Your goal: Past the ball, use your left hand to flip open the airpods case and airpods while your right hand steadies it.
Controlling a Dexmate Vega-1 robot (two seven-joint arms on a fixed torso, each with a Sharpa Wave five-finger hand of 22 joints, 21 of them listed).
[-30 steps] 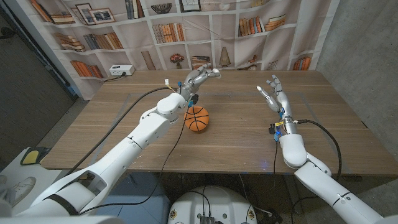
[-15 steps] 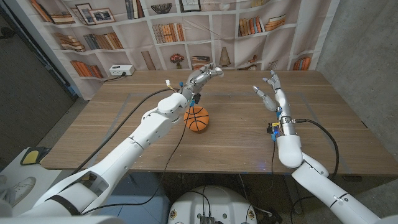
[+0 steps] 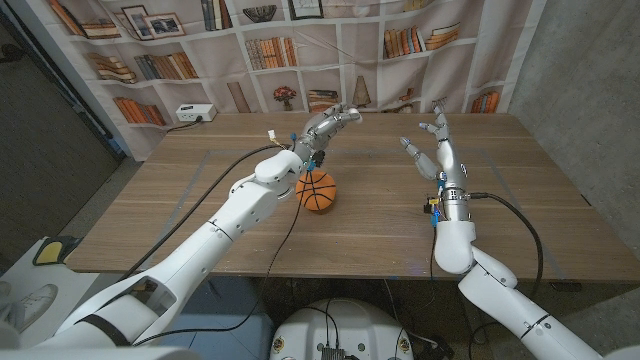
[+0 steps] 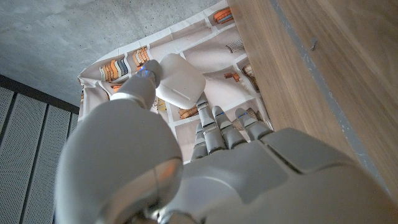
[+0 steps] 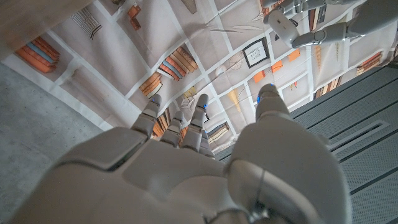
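My left hand [image 3: 327,124] is raised past the orange basketball [image 3: 317,191], above the far middle of the table. In the left wrist view it pinches a white airpods case [image 4: 180,78] between thumb and fingers, and the lid looks closed. The same case [image 5: 281,23] shows in the right wrist view, in the left hand's fingers [image 5: 336,28]. My right hand [image 3: 433,148] stands upright above the table to the right, fingers spread and holding nothing. A clear gap separates it from the left hand and the case.
The wooden table [image 3: 180,200] carries a white power strip [image 3: 195,113] at its back left edge. A bookshelf-print backdrop [image 3: 150,40] hangs behind the table. Cables run along both forearms.
My right hand has lifted and moved in towards the left hand, its forearm now more upright. My left hand has edged slightly up and away, still holding the case.
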